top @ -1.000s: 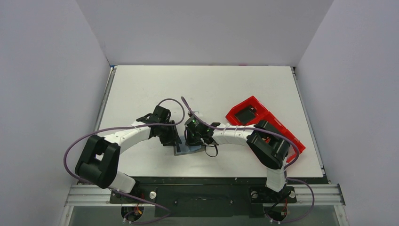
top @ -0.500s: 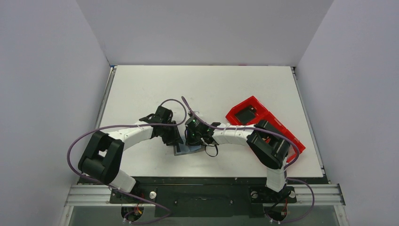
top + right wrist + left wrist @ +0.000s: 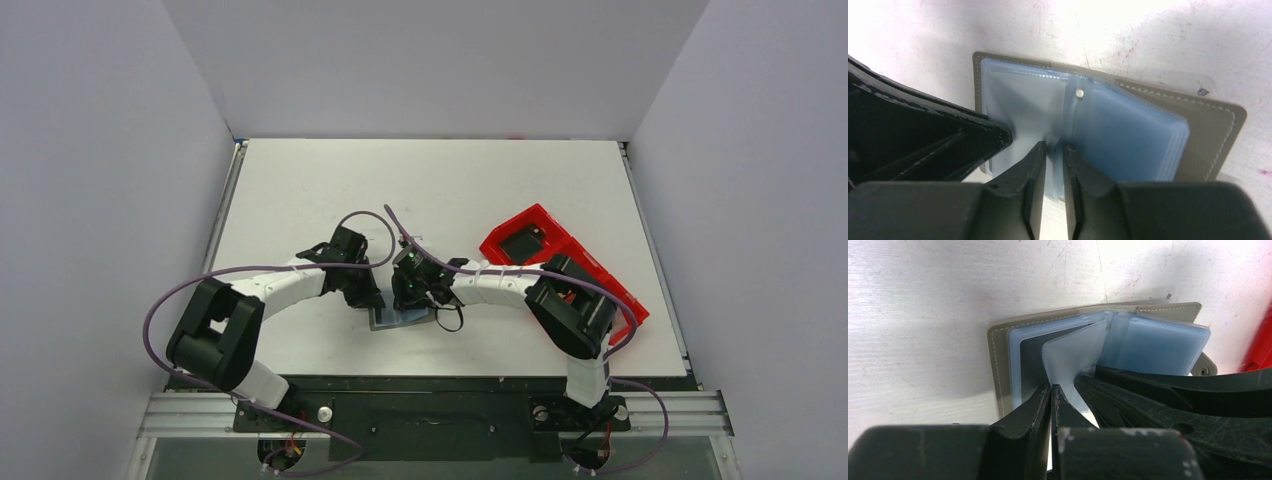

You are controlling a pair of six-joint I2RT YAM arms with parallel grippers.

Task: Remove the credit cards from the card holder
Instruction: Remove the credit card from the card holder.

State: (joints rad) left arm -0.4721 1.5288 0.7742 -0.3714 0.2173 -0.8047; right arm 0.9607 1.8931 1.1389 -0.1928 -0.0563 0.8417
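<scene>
Card holder (image 3: 998, 365) lies open flat on the table (image 3: 300, 190), near the front edge between the two arms, taupe cover down and blue-grey plastic sleeves fanned upward. The change over the last second is a handover. The left gripper (image 3: 1050, 389) had been partly open and is now clenched tight, apparently on the lower edge of one clear sleeve leaf (image 3: 1073, 357), which stands up off the stack. The right gripper (image 3: 1053, 150) had been clamped and has cracked open a little, with a narrow gap showing between its tips at the spine of the sleeves (some sleeve material runs into that gap, so I can't tell whether it touches either finger). Arms barely moved in the top view, and the holder hasn't shifted. No tan or yellow credit cards are visible in any view. They are probably still inside the pockets, so nothing is extracted yet. My read: left now pins a leaf open, freeing right to go for a card. Red tray (image 3: 530, 225) sits off to the right, not involved.
</scene>
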